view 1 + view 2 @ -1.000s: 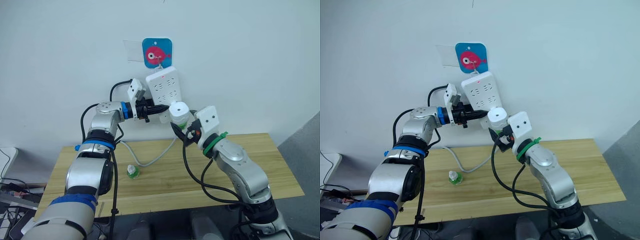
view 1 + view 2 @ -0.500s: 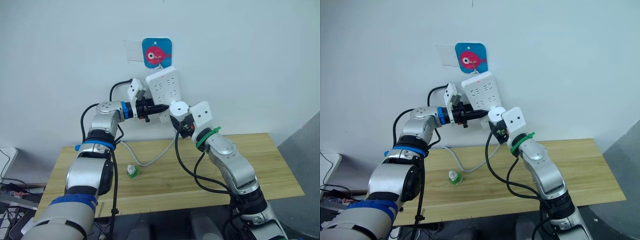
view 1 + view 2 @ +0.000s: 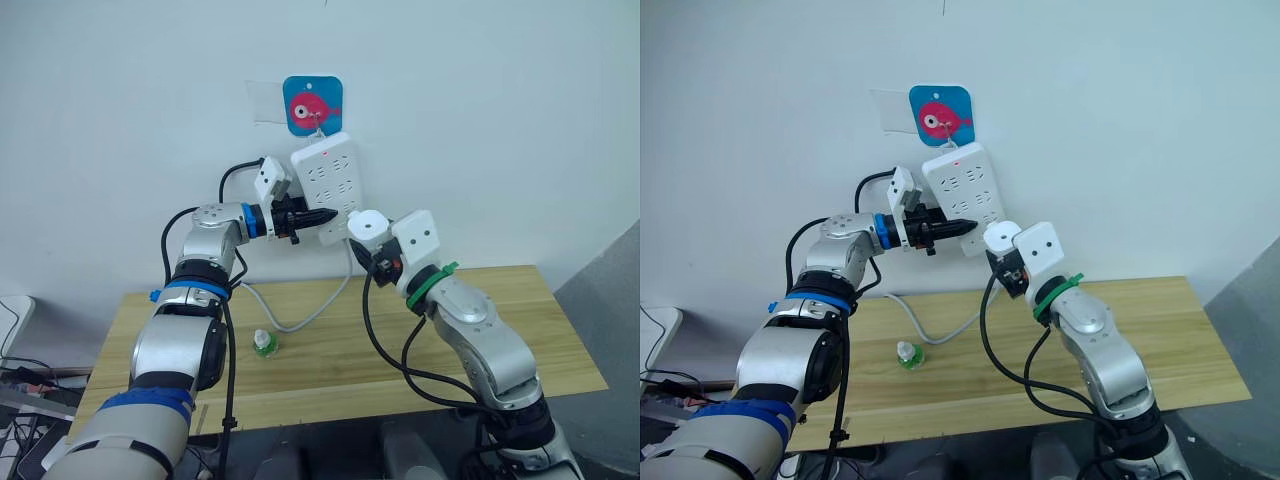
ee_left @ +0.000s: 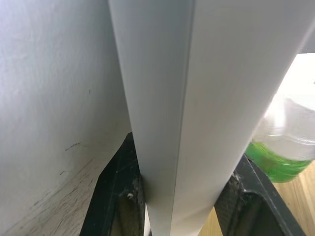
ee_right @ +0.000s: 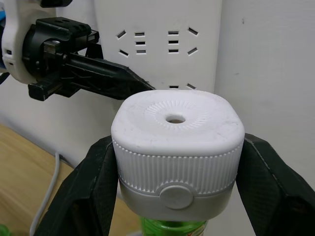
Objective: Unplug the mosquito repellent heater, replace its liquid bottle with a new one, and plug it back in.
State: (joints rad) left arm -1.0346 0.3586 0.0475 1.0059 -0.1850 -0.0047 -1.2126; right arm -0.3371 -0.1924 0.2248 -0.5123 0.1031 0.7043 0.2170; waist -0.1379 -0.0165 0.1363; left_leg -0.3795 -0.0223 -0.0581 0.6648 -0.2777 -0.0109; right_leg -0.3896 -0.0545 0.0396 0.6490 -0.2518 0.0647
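Observation:
The mosquito repellent heater (image 5: 177,142) is a white rounded unit with a vent hole on top and a green liquid bottle (image 5: 172,227) under it. My right gripper (image 3: 369,240) is shut on it. It hangs at the lower right corner of the white power strip (image 3: 330,180) on the wall. Its prongs are hidden. My left gripper (image 3: 322,215) is shut on the strip's lower left edge, and the strip's side (image 4: 167,98) runs between that gripper's black fingers (image 4: 115,196). Another small green bottle (image 3: 263,343) stands on the wooden table (image 3: 500,330).
The power strip hangs tilted from a blue hook plate with a pink fish (image 3: 312,105). Its white cable (image 3: 300,322) loops down onto the table behind the loose bottle. A grey surface (image 3: 610,300) rises at the far right.
My right gripper closed on the heater by the strip, then shifted it slightly right and tilted it. The left gripper has stayed on the strip.

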